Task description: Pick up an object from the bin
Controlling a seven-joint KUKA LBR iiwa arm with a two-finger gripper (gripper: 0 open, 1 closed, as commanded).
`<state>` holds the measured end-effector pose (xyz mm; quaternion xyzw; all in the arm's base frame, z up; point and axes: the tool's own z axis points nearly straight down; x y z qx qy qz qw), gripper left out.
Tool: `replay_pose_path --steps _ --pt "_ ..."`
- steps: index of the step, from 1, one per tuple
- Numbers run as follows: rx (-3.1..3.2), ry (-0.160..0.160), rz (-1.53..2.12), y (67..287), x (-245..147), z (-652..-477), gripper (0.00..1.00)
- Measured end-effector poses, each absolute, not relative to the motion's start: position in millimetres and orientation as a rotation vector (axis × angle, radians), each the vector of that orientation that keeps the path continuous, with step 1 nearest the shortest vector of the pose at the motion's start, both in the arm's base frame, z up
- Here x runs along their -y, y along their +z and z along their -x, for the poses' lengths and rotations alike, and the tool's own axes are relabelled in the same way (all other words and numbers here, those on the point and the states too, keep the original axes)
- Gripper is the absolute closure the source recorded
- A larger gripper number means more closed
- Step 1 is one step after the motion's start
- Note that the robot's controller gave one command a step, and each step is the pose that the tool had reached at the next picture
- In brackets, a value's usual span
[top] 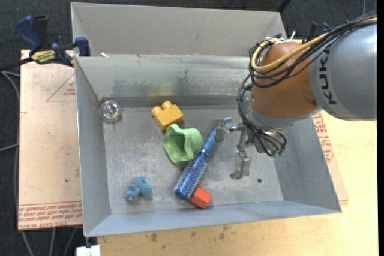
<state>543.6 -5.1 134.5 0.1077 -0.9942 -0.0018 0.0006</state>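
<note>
Gripper (239, 159), opening cannot be told, low over bare floor of grey metal bin (180, 78), just beside blue bristled plastic brush (195, 172)

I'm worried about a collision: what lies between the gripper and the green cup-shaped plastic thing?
In the camera view, the slanted handle of the blue bristled hairbrush lies between the gripper and the green cup.
</note>
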Motion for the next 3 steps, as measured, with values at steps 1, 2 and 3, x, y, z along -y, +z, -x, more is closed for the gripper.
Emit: replay_pose_path --steps 1,2,3 --pt "3.112 -0.006 -0.432 66 -50 -579.2 0.0" --pt "3.115 -0.001 -0.424 70 -46 -580.0 1.0" --pt "3.123 0.002 -0.436 212 -35 -634.3 1.0"
